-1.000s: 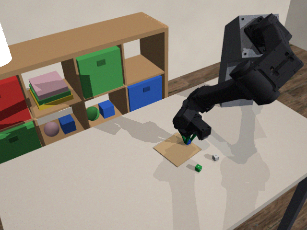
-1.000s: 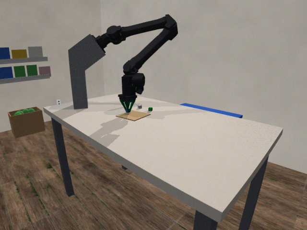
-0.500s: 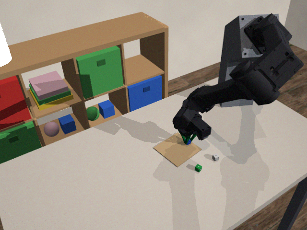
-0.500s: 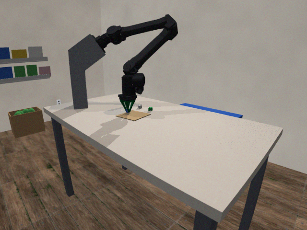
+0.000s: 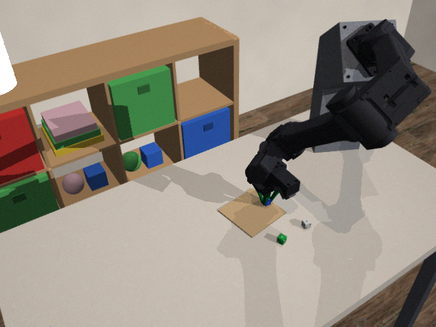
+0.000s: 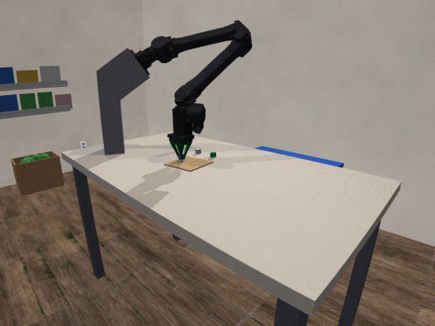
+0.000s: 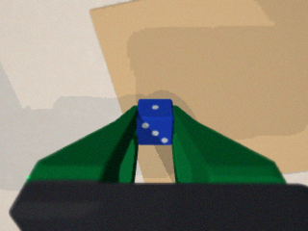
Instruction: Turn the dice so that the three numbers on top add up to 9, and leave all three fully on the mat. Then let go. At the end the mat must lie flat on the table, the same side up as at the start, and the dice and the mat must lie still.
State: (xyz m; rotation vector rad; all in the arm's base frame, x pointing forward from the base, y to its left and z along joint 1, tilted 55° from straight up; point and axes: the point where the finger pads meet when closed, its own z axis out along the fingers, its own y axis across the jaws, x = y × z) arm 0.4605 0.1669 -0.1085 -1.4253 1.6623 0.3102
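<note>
Pale walls and a wooden shelf (image 5: 208, 31) at upper left of the top view stand behind the table (image 5: 140, 263) (image 6: 245, 196). The jaws (image 5: 266, 201) (image 6: 181, 157) are clamped on the blue die (image 5: 268, 202) (image 6: 180, 157) (image 7: 155, 122), over the mat (image 5: 251, 219) (image 6: 189, 166) (image 7: 217, 82) near its edge, just right of centre in the top view. Whether the die touches the mat, I cannot tell.

That edge is the main risk: if the jaws part here while the die is off level or raised, it could tip, show another number, or end up partly over the side. The wrist view shows 1 pip on one face and 3 on the next; a tumble would spoil whatever total is planned. Pressing too low could drag or tilt the thin mat.

The white die (image 5: 306, 223) (image 6: 198, 151) and green die (image 5: 281, 238) (image 6: 213, 154) lie on the table, off the mat, to its lower right in the top view. Bringing 2 more dice in could knock the blue 1 if they are set down too close. Their top numbers are too small to read surely, so a total of 9 could be miscounted.
</note>
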